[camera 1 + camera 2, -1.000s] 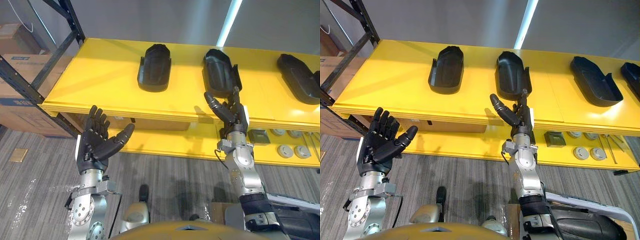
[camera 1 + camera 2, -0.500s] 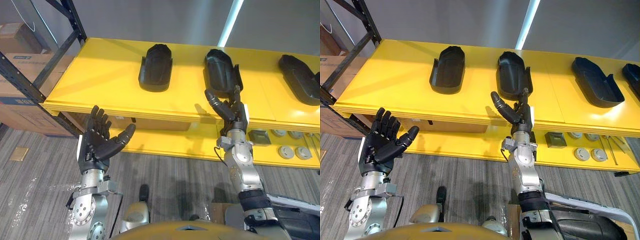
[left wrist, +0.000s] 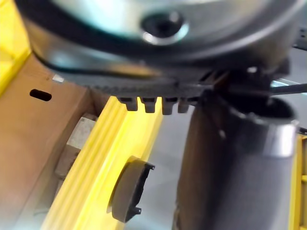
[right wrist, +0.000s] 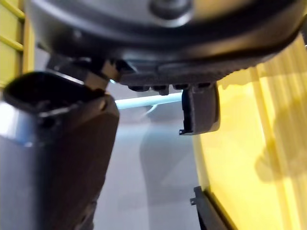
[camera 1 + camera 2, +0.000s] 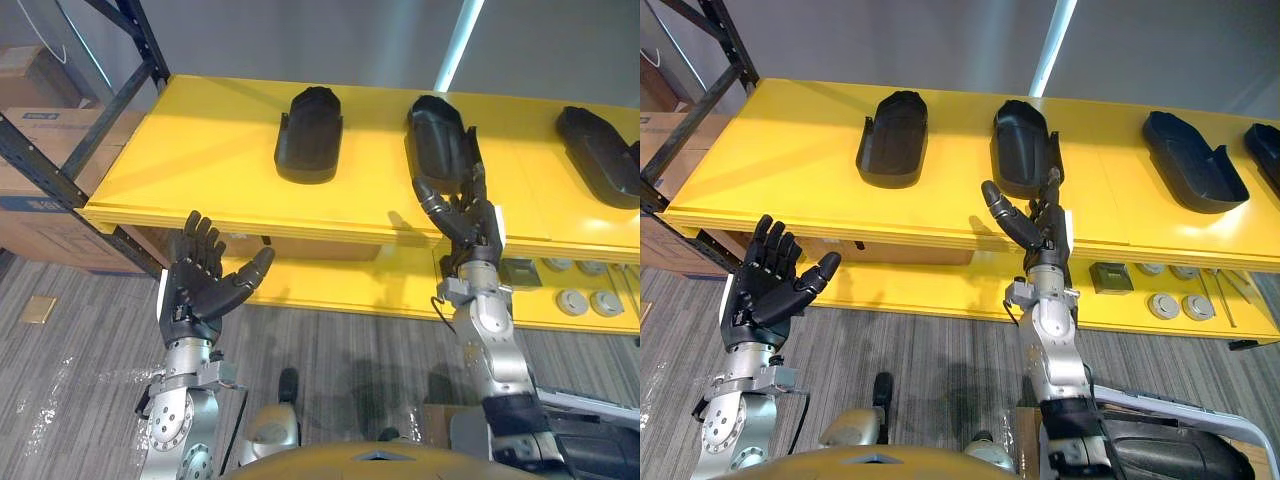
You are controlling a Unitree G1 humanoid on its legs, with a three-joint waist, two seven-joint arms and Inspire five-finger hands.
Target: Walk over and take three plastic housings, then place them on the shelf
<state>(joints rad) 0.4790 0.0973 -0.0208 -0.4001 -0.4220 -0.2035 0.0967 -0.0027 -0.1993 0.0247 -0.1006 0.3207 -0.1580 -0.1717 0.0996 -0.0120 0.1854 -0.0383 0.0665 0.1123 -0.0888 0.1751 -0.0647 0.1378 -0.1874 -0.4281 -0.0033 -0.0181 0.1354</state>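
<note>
Several black plastic housings lie on the yellow shelf top (image 5: 210, 160): one left of centre (image 5: 309, 135), one in the middle (image 5: 440, 140) and one at the right (image 5: 600, 155). My right hand (image 5: 468, 228) is raised at the shelf's front edge, open, with its fingertips up against the near end of the middle housing; whether they touch it I cannot tell. That housing also appears past the fingers in the right wrist view (image 4: 200, 110). My left hand (image 5: 200, 288) is open and holds nothing, fingers pointing forward, below the shelf's front edge, left of the left housing (image 3: 128, 189).
A lower yellow shelf (image 5: 340, 285) carries a small grey box (image 5: 517, 272) and round grey parts (image 5: 585, 300). A black rack upright (image 5: 95, 120) and cardboard boxes (image 5: 40, 150) stand at the left. Grey carpet (image 5: 340, 350) lies below.
My right hand has risen a little and reached forward, its fingertips now at the middle housing's near end. The left hand has hardly moved.
</note>
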